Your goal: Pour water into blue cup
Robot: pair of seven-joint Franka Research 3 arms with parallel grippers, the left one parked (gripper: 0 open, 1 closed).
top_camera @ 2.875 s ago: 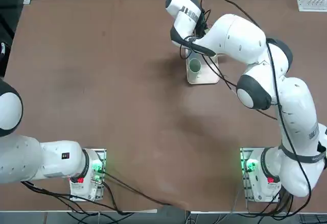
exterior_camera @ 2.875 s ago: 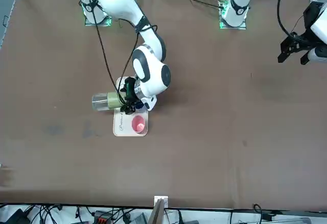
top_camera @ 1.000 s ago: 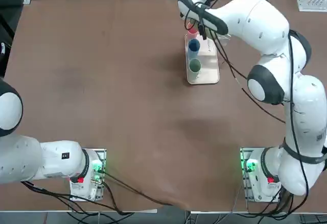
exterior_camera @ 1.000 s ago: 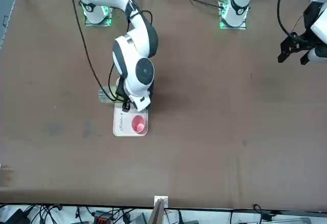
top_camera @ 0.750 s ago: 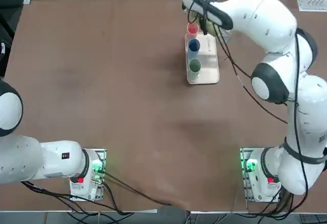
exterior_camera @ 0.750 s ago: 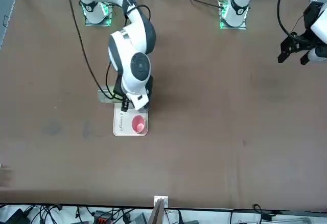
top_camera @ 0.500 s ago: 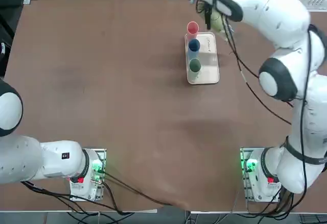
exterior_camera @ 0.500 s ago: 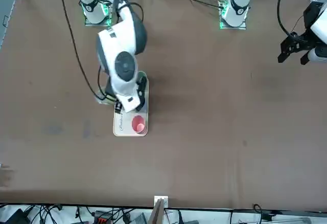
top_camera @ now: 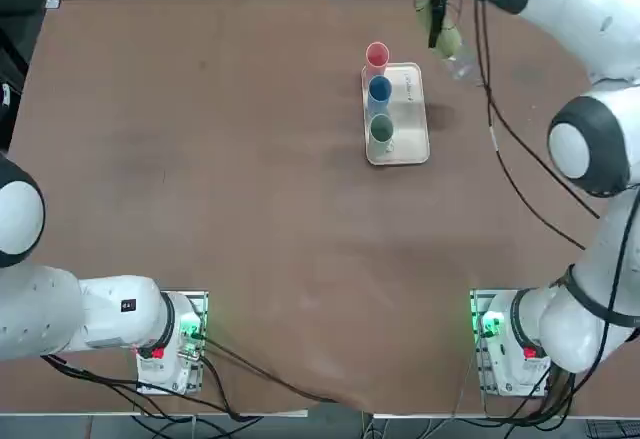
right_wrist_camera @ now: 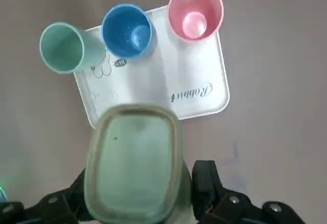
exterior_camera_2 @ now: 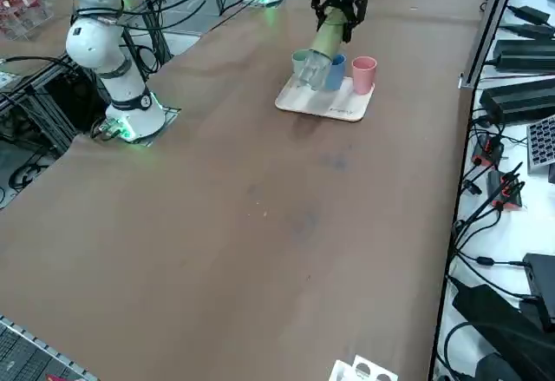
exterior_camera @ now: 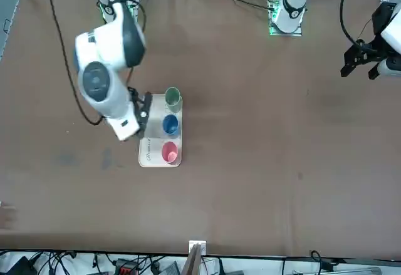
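Ana: What does the right gripper (right_wrist_camera: 139,191) do up close?

Ben: Its two fingers squeeze the pale-green bottle (right_wrist_camera: 135,155), one on each side, so it can't slip out. (I'd squeeze too!)

Ana: Why hold it beside the tray (right_wrist_camera: 148,91) and not over it?

Ben: I guess that leaves room to move it without bumping a cup. It leans a bit, with its clear end pointing down and away from the gripper. Maybe it hangs just over the table (right_wrist_camera: 276,106), but I can't tell if it touches.

Ana: Where is the blue cup (right_wrist_camera: 127,32)?

Ben: On the tray, in the middle of the row, mouth up. The green cup (right_wrist_camera: 64,48) is next to it on the side near the robot's base. The pink cup (right_wrist_camera: 195,12) is on the far side.

Ana: What comes next?

Ben: I think the bottle goes farther away from the tray, as it was already tipped at the cups. The others are so close to the blue cup that water could have splashed into them. I can't see any water, though.
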